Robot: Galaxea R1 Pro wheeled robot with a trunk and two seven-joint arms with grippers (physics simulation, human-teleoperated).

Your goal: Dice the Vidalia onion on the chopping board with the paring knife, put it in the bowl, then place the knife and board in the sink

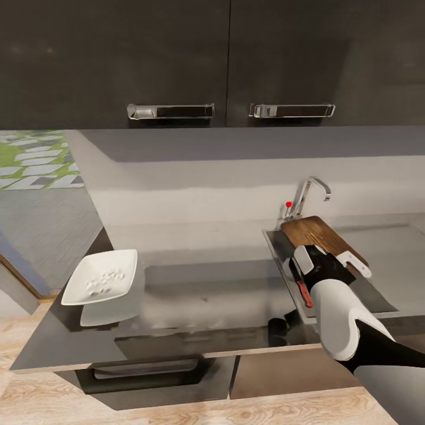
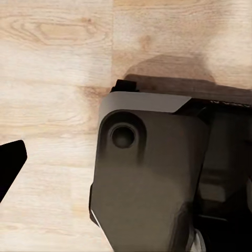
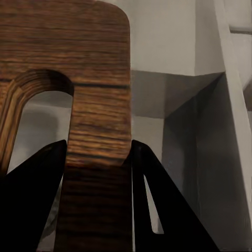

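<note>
**One board pinched over the basin**

Two dark fingers (image 3: 31,199) of the right gripper (image 1: 323,265) pressing together on the chopping board (image 1: 316,235), clamping the strip of wood beside its slot handle hole. Tilting over the sink (image 1: 378,295), with the far end leaning up near the tap (image 1: 310,195) and its small red knob (image 1: 288,204). Lying in the basin below the gripper, red handle toward the front: the paring knife (image 1: 303,287). Sitting well apart at the left end of the countertop (image 1: 206,289): the bowl (image 1: 100,277), holding whitish bits of the Vidalia onion (image 1: 106,277). Hanging above, dark cabinets with two bar handles (image 1: 171,111). Looking down at pale wood floor (image 2: 52,79) and a grey part of the robot's body (image 2: 147,173) from the left wrist; only one dark fingertip (image 2: 10,163) of the left gripper showing at the edge, so apart or together cannot be told.
</note>
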